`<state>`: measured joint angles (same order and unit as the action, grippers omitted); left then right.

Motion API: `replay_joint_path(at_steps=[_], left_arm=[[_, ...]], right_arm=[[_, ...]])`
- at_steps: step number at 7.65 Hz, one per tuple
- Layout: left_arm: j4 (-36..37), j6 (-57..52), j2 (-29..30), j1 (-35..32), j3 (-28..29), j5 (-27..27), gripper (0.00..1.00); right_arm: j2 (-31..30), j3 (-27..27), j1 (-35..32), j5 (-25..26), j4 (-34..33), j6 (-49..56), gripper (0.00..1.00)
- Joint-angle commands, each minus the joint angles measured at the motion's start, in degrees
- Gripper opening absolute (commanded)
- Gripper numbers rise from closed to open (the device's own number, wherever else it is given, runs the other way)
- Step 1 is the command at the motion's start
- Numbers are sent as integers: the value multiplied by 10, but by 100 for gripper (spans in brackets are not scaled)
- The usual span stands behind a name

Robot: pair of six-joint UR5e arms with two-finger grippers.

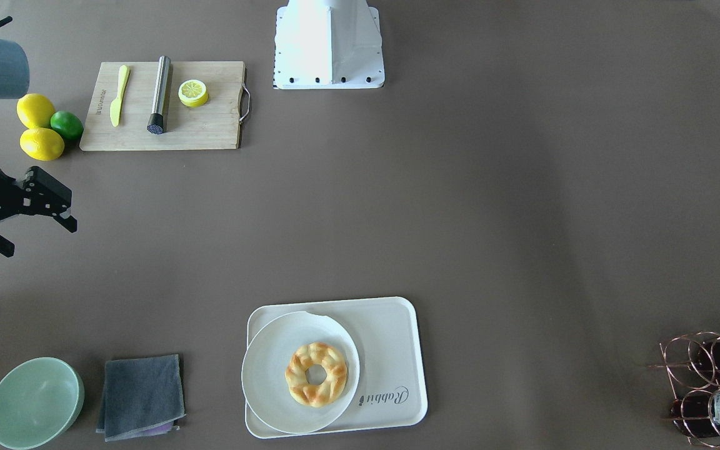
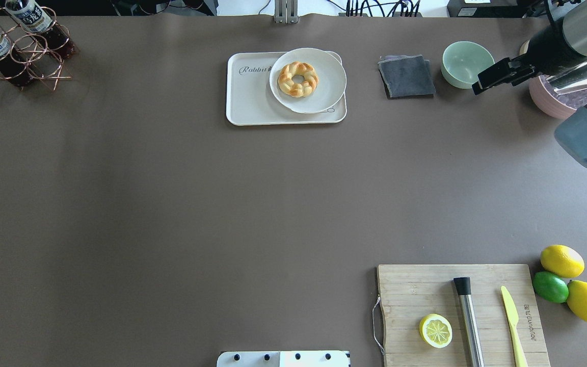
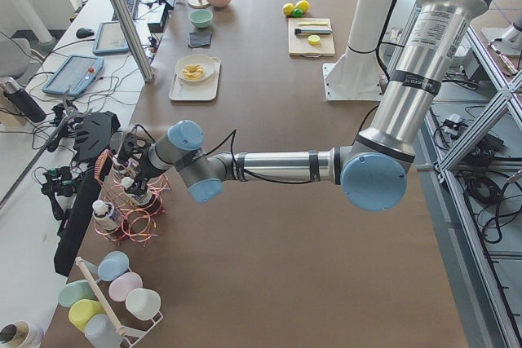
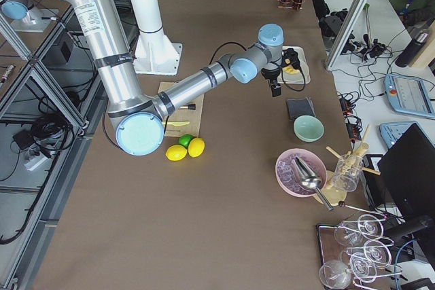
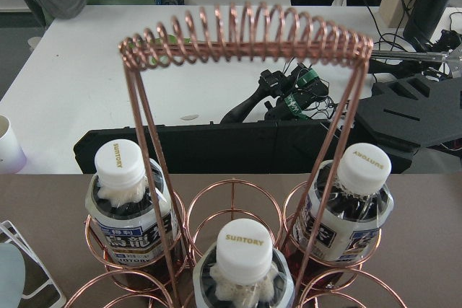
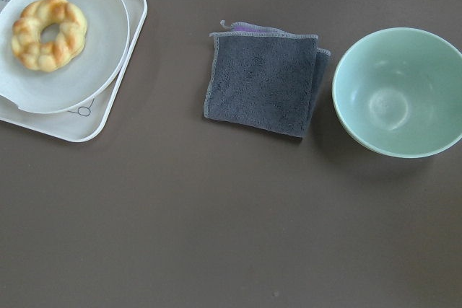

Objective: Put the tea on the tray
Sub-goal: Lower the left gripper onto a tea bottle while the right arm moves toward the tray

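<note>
Three tea bottles (image 5: 130, 207) with white caps stand in a copper wire rack (image 5: 245, 34), close in front of the left wrist camera. The rack also shows at the table's far left corner in the overhead view (image 2: 18, 56). My left gripper (image 3: 130, 160) hovers at the rack; I cannot tell whether it is open or shut. The cream tray (image 1: 391, 337) lettered "Rabbit" holds a round white plate (image 1: 272, 356) with a braided pastry (image 1: 316, 374). My right gripper (image 1: 40, 237) is open and empty above the table, near the green bowl, far from the tea.
A green bowl (image 1: 35, 400) and a folded grey cloth (image 1: 141, 395) lie beside the tray. A wooden cutting board (image 1: 210, 125) carries a yellow knife, a metal tool and a lemon half. Two lemons and a lime (image 1: 66, 125) lie next to it. A pink bowl (image 2: 553, 97) stands far right.
</note>
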<state>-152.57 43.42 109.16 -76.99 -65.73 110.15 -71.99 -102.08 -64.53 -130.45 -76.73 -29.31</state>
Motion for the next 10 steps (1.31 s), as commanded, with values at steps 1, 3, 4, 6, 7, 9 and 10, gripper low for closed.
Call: replay_joint_path(at_steps=[1, 3, 4, 6, 7, 9, 10], left_arm=[[0, -16, 14, 0, 22, -6, 73], [-1, -18, 24, 0, 35, -14, 68], [-1, -18, 26, 0, 37, -14, 65], [-1, -18, 33, 0, 45, -14, 63], [-4, -18, 36, 0, 50, -14, 63], [-9, -18, 39, 4, 60, -14, 63], [-9, -18, 39, 12, 61, -15, 63]], right_arm=[[0, -1, 0, 2, 0, 0, 100], [-1, -3, 0, 2, 0, 0, 100], [-1, -6, 0, 2, 0, -1, 100], [-1, -7, 0, 3, 0, -1, 100], [-1, -7, 0, 2, 0, -1, 100], [-1, -6, 0, 5, 0, -1, 100], [-1, -6, 0, 7, 0, -1, 100]])
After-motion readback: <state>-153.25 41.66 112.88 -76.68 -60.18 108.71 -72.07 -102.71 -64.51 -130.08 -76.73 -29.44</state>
